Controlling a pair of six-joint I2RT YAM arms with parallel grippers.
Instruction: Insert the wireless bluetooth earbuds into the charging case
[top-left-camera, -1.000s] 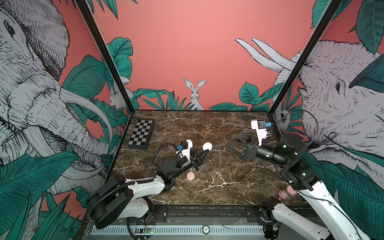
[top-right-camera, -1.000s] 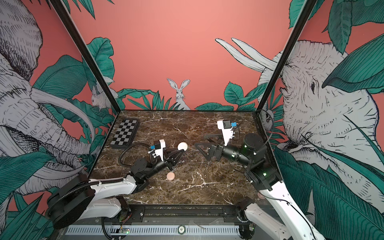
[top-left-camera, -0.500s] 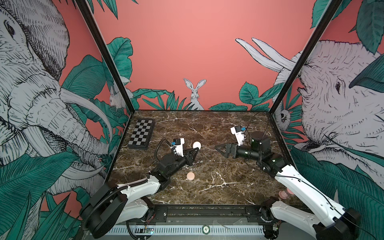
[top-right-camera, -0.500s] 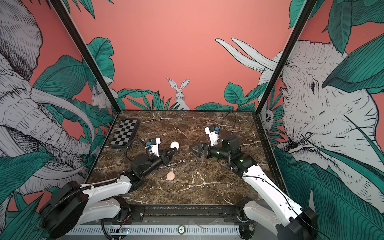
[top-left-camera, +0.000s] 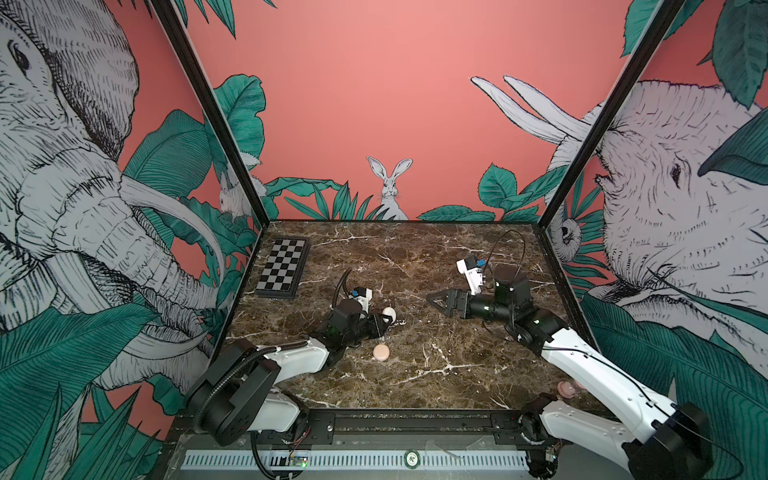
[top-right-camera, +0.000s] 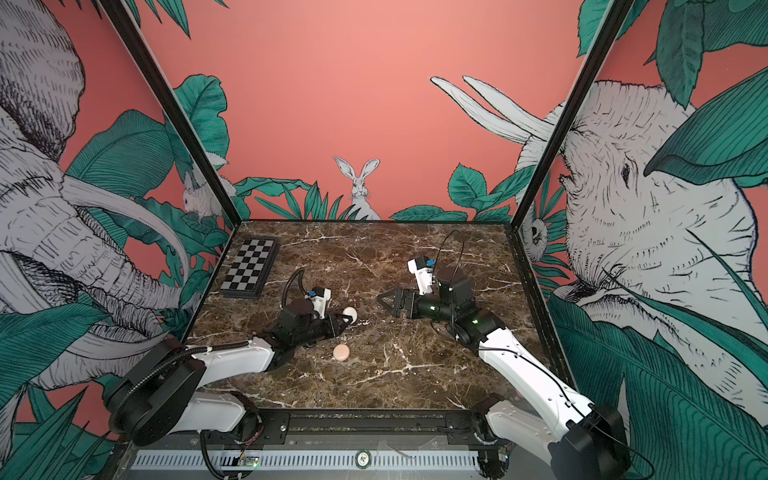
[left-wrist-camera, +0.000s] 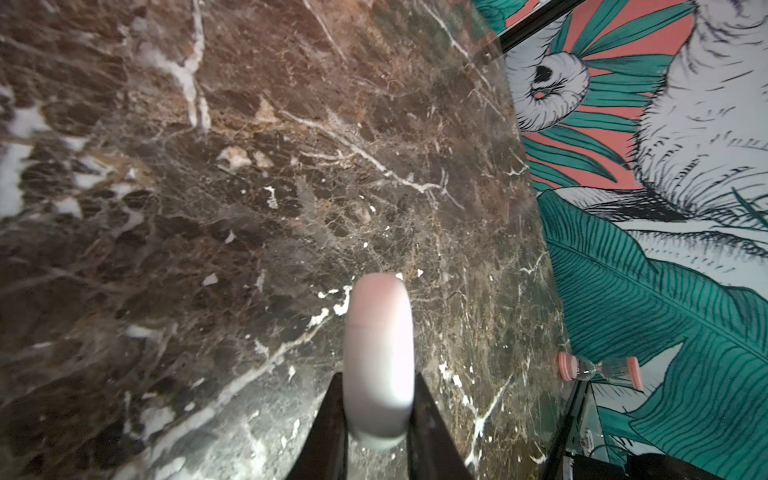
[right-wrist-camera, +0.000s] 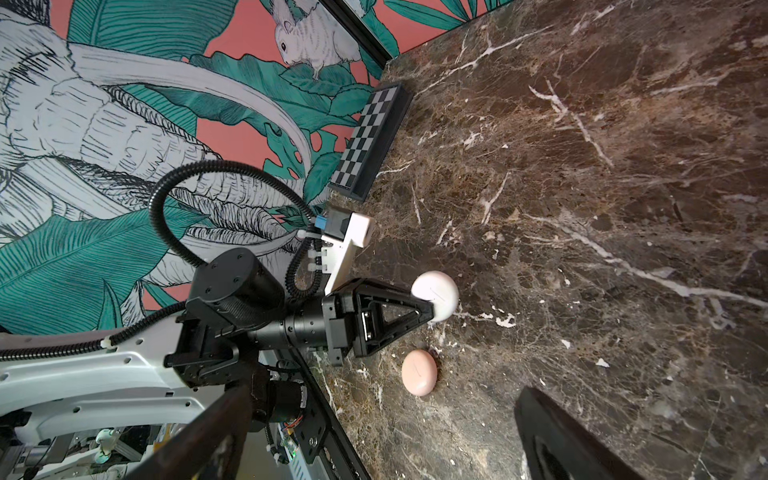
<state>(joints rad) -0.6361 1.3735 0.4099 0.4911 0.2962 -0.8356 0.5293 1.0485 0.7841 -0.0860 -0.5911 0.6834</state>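
Charging case (white round plastic puck) (left-wrist-camera: 378, 353) clamped in left gripper (top-left-camera: 387, 320); pink round plastic case (top-left-camera: 381, 352) at its 6 o'clock; right gripper (top-left-camera: 432, 298), at 3 o'clock, jaws spread.

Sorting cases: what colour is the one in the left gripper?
White case, best in right wrist view.
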